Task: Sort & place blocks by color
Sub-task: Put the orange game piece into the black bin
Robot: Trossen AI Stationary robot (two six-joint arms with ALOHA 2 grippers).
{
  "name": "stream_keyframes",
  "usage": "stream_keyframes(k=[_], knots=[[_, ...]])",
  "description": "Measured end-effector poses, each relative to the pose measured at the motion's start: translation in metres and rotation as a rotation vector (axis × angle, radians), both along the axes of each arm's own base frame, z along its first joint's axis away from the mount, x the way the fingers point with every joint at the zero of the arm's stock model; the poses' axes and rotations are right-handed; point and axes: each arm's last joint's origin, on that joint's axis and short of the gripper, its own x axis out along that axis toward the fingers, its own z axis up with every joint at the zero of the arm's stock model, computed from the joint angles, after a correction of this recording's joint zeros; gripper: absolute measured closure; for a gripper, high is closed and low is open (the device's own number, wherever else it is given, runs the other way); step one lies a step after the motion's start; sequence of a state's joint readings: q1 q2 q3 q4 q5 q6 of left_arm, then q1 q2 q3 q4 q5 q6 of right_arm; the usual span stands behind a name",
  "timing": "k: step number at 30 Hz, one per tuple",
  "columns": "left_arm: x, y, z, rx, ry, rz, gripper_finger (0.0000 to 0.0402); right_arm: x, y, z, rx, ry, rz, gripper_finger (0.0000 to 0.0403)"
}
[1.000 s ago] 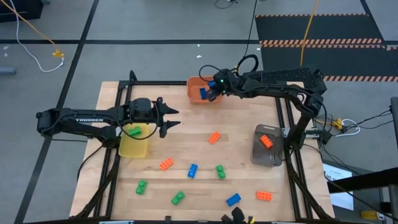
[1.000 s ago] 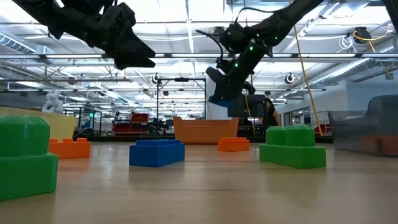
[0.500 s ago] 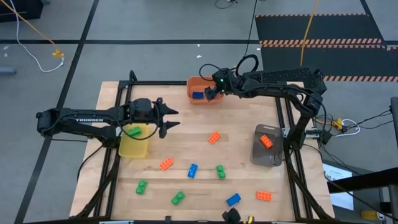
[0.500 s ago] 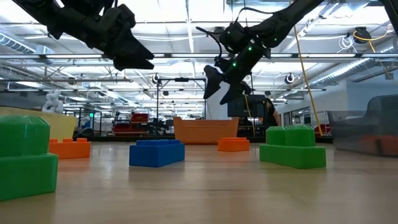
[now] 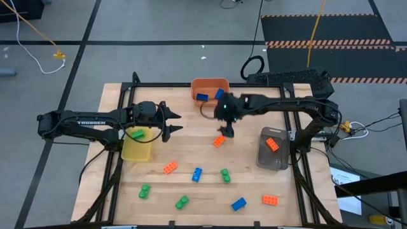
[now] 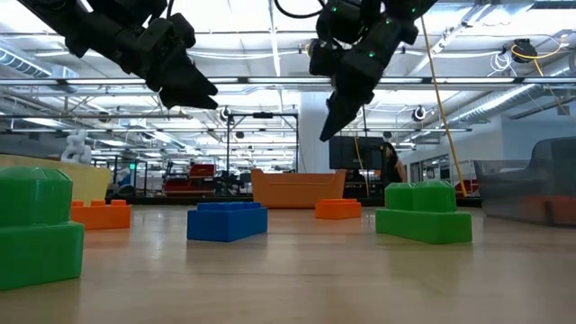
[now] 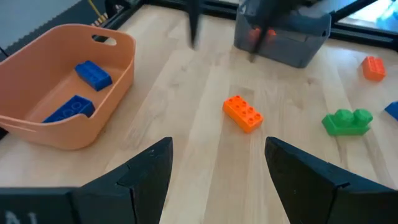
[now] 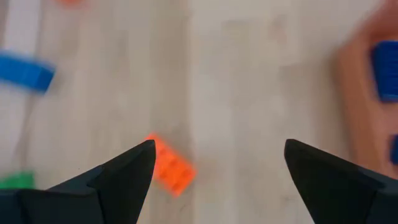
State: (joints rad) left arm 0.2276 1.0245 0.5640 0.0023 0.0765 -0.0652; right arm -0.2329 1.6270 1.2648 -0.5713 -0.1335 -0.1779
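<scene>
From above, the right gripper (image 5: 226,129), fingers spread and holding nothing, hangs over bare wood between the rounded orange plastic bin (image 5: 220,84) at the table's far edge and a small orange studded brick (image 5: 219,140) just beyond its tips. Two blue bricks (image 5: 202,97) lie inside that orange bin. The left gripper (image 5: 173,121), also spread and empty, waits left of the bin, over bare wood to the right of the yellow bin (image 5: 136,150) holding a green brick (image 5: 136,133). Nearer the front edge, loose blue, green and orange bricks lie well apart on the wooden tabletop (image 5: 248,172).

At table height, both grippers hang well clear above the surface, the orange bin far behind a blue brick (image 6: 227,220).

The left wrist camera shows the bin's two blue bricks and open wood around the orange brick (image 7: 243,113).

The right wrist camera shows spread fingers (image 8: 118,177) beside the orange brick (image 8: 170,166)
</scene>
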Motion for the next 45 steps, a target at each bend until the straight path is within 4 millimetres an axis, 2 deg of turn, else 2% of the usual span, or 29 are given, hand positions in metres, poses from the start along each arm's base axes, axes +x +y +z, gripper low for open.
stream_keyframes(k=[3, 6, 9, 13, 23, 29, 34, 37, 39, 41, 44, 45], knots=[[0.0, 0.0, 0.001, 0.001, -0.01, 0.001, 0.0146, 0.0, 0.019, -0.006, -0.028, 0.024, 0.098, 0.0058], [0.0, 0.0, 0.001, -0.002, -0.01, 0.009, 0.0146, -0.005, 0.032, -0.025, -0.095, 0.078, 0.169, 0.0058], [0.0, 0.001, 0.001, -0.007, -0.01, 0.035, 0.0147, -0.014, 0.037, -0.044, -0.121, 0.129, 0.205, 0.0058], [0.0, 0.001, 0.001, -0.021, -0.013, 0.049, 0.0146, -0.019, 0.043, -0.061, -0.121, 0.115, 0.216, 0.0058], [0.0, 0.002, 0.002, -0.008, -0.018, 0.069, 0.0146, -0.017, 0.049, -0.077, -0.149, -0.033, 0.222, 0.0058], [0.0, 0.002, 0.001, -0.006, -0.017, 0.069, 0.0146, -0.008, 0.045, -0.094, -0.107, -0.044, 0.218, 0.0058], [0.0, 0.002, 0.001, -0.007, -0.015, 0.069, 0.0146, -0.007, 0.04, -0.112, -0.081, 0.016, 0.204, 0.0062], [0.0, 0.002, 0.001, -0.008, -0.013, 0.069, 0.0146, -0.008, 0.039, -0.114, -0.082, 0.039, 0.196, 0.0088], [0.0, 0.002, 0.001, -0.01, -0.008, 0.07, 0.0146, -0.009, 0.039, -0.113, -0.081, 0.043, 0.179, 0.0125], [0.0, 0.001, 0.0, -0.013, 0.003, 0.07, 0.0146, -0.009, 0.041, -0.112, -0.086, 0.042, 0.177, 0.0176], [-0.001, 0.001, -0.002, -0.016, 0.017, 0.07, 0.0147, -0.009, 0.044, -0.112, -0.099, 0.045, 0.197, 0.0273], [-0.001, 0.001, -0.002, -0.019, 0.023, 0.071, 0.0146, -0.009, 0.045, -0.111, -0.105, 0.048, 0.202, 0.0287]])
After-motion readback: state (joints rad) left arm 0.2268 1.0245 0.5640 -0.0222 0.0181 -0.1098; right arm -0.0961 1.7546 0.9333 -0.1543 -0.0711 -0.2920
